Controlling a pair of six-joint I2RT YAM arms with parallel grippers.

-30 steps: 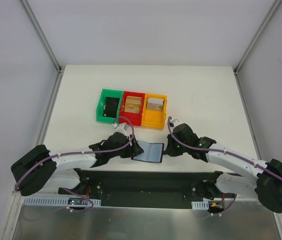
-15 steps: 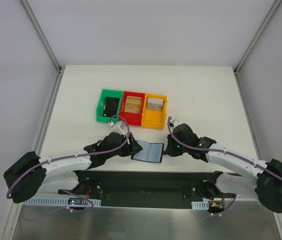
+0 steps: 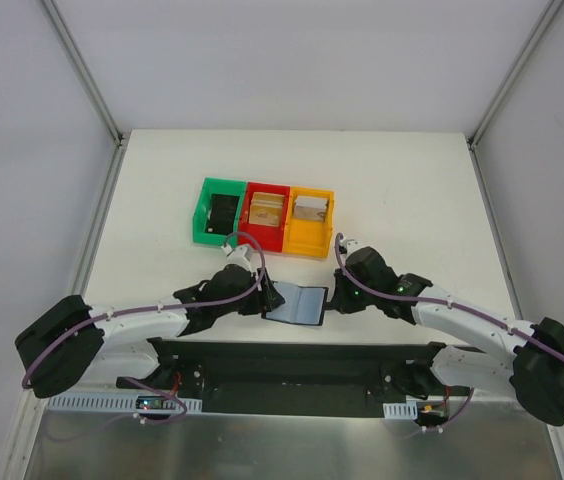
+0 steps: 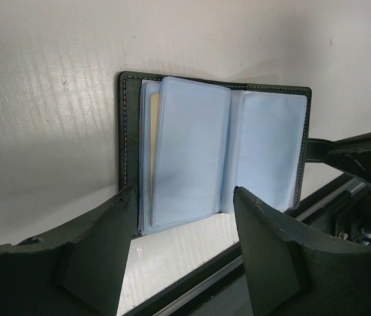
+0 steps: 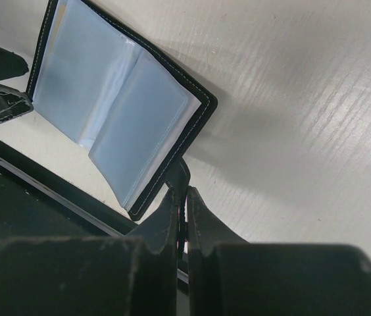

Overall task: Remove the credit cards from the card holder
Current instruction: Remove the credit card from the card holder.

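The black card holder (image 3: 299,304) lies open near the table's front edge, its grey-blue sleeves facing up; it also shows in the left wrist view (image 4: 212,155) and the right wrist view (image 5: 116,108). My right gripper (image 5: 185,192) is shut on the holder's black closing strap (image 5: 180,174) at its right edge. My left gripper (image 4: 185,204) is open, its fingers astride the holder's left half, one fingertip (image 4: 127,197) at the holder's edge. A thin tan edge of a card (image 4: 154,131) shows behind the left sleeves. Tan-gold cards lie in the red bin (image 3: 267,211) and pale grey-white ones in the orange bin (image 3: 310,211).
Three bins stand in a row behind the holder: green (image 3: 200,222) with a black item inside, red (image 3: 247,228), orange (image 3: 307,244). The black arm-mount rail (image 3: 292,355) runs just below the holder at the table's front edge.
The left arm's elbow swung out left and came back; its gripper stayed at the holder's left edge. The right gripper and the holder have not moved.
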